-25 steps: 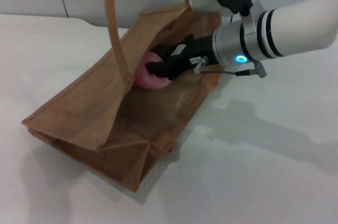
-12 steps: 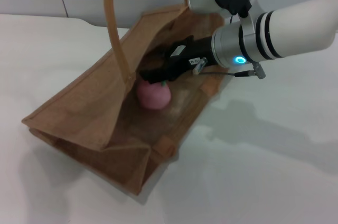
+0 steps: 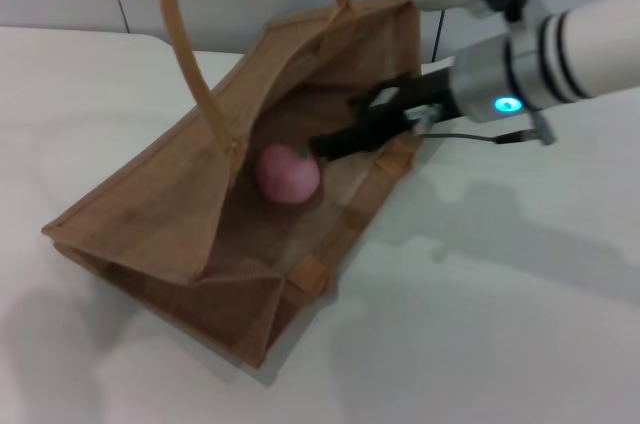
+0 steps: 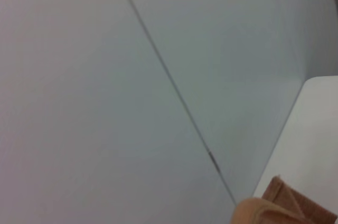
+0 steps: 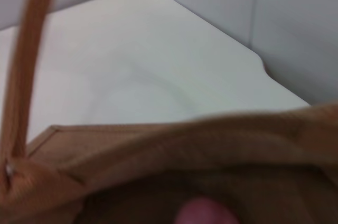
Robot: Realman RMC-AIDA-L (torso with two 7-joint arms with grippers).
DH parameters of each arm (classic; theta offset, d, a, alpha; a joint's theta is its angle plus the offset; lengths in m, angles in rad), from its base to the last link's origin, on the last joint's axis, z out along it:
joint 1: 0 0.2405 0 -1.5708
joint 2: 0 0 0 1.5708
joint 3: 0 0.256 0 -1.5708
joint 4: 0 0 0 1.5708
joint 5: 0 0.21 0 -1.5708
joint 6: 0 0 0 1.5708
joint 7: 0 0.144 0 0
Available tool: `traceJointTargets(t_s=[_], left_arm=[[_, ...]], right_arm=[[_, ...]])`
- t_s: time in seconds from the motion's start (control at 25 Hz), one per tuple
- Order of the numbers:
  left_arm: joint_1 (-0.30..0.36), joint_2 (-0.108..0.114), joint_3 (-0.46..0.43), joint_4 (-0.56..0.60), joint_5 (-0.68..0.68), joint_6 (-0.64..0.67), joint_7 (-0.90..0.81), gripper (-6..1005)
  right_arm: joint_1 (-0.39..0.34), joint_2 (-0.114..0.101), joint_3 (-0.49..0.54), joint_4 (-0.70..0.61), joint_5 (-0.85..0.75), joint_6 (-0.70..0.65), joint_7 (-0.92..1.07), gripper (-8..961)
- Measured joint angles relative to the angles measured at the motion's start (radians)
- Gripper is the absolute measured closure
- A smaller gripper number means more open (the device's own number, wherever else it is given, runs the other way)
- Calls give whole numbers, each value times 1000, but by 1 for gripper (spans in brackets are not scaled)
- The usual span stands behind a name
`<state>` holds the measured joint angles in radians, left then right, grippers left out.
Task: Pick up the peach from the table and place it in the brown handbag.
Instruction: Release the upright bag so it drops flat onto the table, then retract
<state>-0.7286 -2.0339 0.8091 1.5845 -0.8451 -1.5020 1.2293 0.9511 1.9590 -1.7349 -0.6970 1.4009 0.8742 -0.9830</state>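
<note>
Peach (image 3: 288, 174), small pink toy fruit, lies released inside the tan woven handbag (image 3: 160, 214) at frame centre; the right gripper (image 3: 335, 142), fingers open and empty, should next withdraw upward.

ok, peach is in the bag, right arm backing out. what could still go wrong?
1. The right gripper is still inside the brown handbag, its fingers close to the peach; it could nudge the fruit.
2. The arm crosses the bag's rim, so it may snag the wall or handle and drag the bag across the table.
</note>
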Motion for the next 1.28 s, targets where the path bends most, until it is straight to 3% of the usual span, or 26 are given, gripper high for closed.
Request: traceJointTargets(t_s=[0.2, 0.4, 0.48, 0.56, 0.68, 0.72, 0.84, 1.0, 1.28], left_arm=[[17, 3, -58, -11, 13, 2, 8, 747], [32, 2, -107, -27, 16, 7, 14, 741], [35, 2, -118, -41, 13, 15, 16, 739], [39, 1, -127, -56, 12, 25, 18, 737], [53, -2, -140, -74, 11, 47, 20, 734], [59, -3, -143, -81, 10, 56, 20, 733], [69, -5, -151, -96, 7, 71, 20, 729], [101, -4, -187, -158, -65, 109, 23, 725], [122, -5, -289, -260, -131, 135, 54, 717]], right_arm=[[-62, -54, 49, -50, -15, 46, 16, 67], [-132, -66, 170, -132, -126, 48, 32, 69], [-158, -58, 212, -173, -192, 39, 38, 70], [-190, -36, 252, -223, -272, 7, 42, 71], [-249, 15, 287, -315, -386, -81, 38, 72], [-301, 48, 291, -384, -445, -163, 37, 73], [-361, 63, 284, -446, -460, -257, 37, 74], [-426, 61, 276, -478, -385, -397, 19, 76], [-467, 62, 276, -447, -313, -537, -44, 76]])
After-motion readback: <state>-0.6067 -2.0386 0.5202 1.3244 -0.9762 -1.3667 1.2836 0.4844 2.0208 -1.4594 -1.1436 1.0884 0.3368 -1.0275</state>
